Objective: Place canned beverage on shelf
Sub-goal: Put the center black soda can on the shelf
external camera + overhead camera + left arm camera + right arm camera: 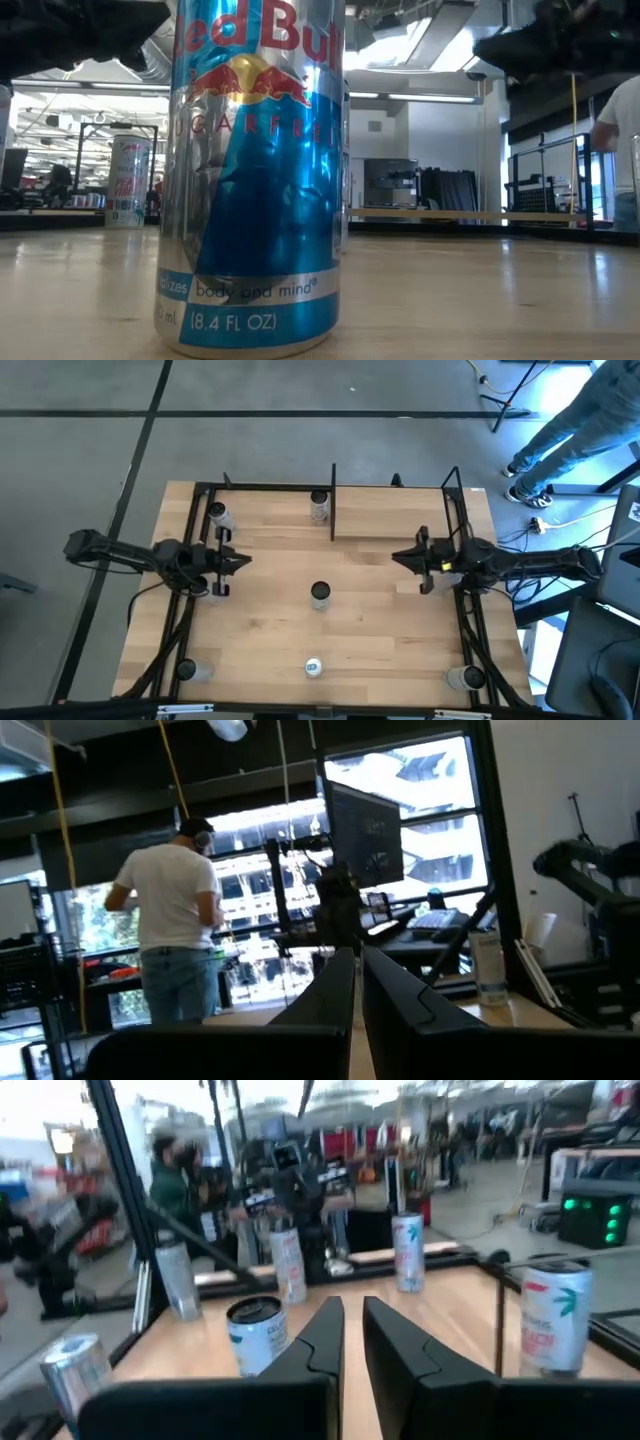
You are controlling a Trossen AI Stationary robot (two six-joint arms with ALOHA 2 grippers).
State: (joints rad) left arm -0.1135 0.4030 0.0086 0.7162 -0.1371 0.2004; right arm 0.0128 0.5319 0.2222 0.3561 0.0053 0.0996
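So far nothing is in hand: the left gripper hangs over the surface with its fingers clenched on nothing, and the right gripper faces it from the opposite side, likewise pinched together and empty. Between the two grippers, slightly nearer the front edge than either, stands the middle can, upright and untouched; by my judgement it is the likeliest one to be moved. Ahead of the grippers, at the far edge, is the shelf, still empty; a rear can stands on the table left of the black divider and a corner can sits just behind the left gripper. Further cans wait along the near edge: a front can well in front of the middle one, plus one at each front corner. In the low view the big silver-and-blue can fills the frame, standing free. The whole carry seems left to do: open, reach, grasp, lift, set down on the shelf.
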